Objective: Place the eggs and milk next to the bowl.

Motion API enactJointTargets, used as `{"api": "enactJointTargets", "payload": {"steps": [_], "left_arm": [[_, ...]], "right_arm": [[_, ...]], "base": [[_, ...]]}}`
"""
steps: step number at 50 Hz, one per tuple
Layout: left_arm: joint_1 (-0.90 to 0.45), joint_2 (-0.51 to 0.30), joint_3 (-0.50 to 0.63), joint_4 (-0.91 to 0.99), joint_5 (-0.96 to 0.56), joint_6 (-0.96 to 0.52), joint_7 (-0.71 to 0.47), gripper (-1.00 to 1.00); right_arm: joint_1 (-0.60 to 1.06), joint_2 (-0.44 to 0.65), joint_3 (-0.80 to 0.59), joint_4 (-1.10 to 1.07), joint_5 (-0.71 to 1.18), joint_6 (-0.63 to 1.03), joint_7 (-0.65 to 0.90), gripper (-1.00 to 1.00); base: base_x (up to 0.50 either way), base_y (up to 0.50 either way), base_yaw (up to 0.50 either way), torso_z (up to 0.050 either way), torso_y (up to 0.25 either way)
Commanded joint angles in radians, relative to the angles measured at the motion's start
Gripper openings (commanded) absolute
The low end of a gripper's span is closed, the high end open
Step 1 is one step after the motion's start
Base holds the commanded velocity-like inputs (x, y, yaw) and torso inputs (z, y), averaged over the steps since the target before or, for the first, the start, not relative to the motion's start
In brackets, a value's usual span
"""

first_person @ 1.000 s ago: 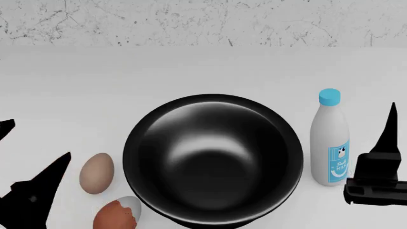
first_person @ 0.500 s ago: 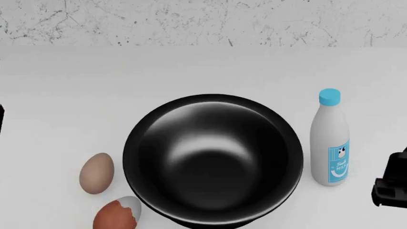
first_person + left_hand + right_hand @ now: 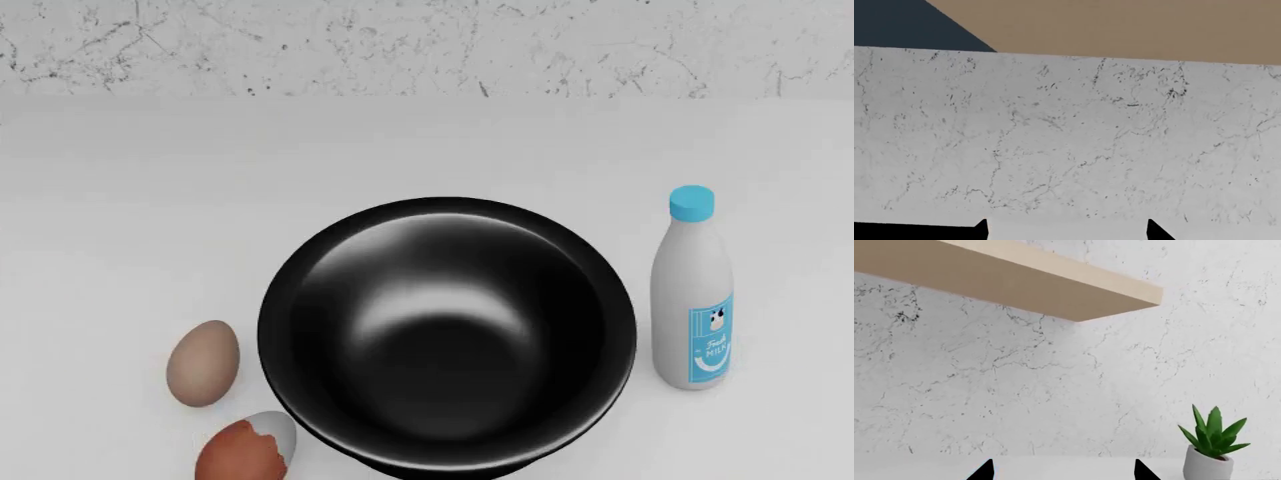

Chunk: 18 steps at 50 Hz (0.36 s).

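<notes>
Both jaws stand wide apart and hold nothing, as far as we can see: of the left gripper (image 3: 1067, 229) only two dark fingertips (image 3: 982, 227) show at the picture's edge, and the same for the right gripper (image 3: 1063, 470). From the head view neither arm is visible.

We see the milk bottle (image 3: 694, 300) lying on its side on the white counter (image 3: 400, 150), its long axis vertical in the picture, the light blue cap on top and the blue label facing us. It lies just beside the bowl (image 3: 447, 335), on its right, without touching it. This bowl is round, deep, glossy black, with soft reflections inside; its near rim is just above the picture's lower edge.

On the left of the bowl lie the two eggs. We find the tan egg (image 3: 203, 362) with its long axis almost upright in the picture, slightly apart from the bowl. Near it, the reddish-brown egg (image 3: 244, 450) sits very close to the bowl's rim; its lower part is cut off, and a pale shine covers one side.

Behind the counter rises a marbled white wall (image 3: 427, 45). Our right wrist view shows a wooden shelf (image 3: 1007, 282) and a small potted plant (image 3: 1211, 450).
</notes>
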Motion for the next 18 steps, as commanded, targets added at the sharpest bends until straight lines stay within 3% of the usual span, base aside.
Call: {"api": "enactJointTargets", "payload": {"steps": [1, 12, 18], "left_arm": [[-0.053, -0.005, -0.088, -0.101, 0.004, 0.029, -0.009, 1.0], [-0.084, -0.018, -0.11, -0.134, 0.01, 0.043, -0.016, 1.0], [-0.122, -0.04, -0.122, -0.152, -0.003, 0.035, -0.036, 1.0]], "right_arm": [[-0.08, -0.026, 0.231, -0.031, 0.085, 0.039, -0.021, 1.0], [-0.183, -0.062, 0.525, -0.069, 0.233, 0.101, -0.03, 1.0], [-0.077, -0.1, 0.779, -0.07, 0.464, 0.317, -0.008, 1.0]], "base": [[0.0, 0.0, 0.0, 0.0, 0.0], [0.0, 0.0, 0.0, 0.0, 0.0], [0.0, 0.0, 0.0, 0.0, 0.0]]}}
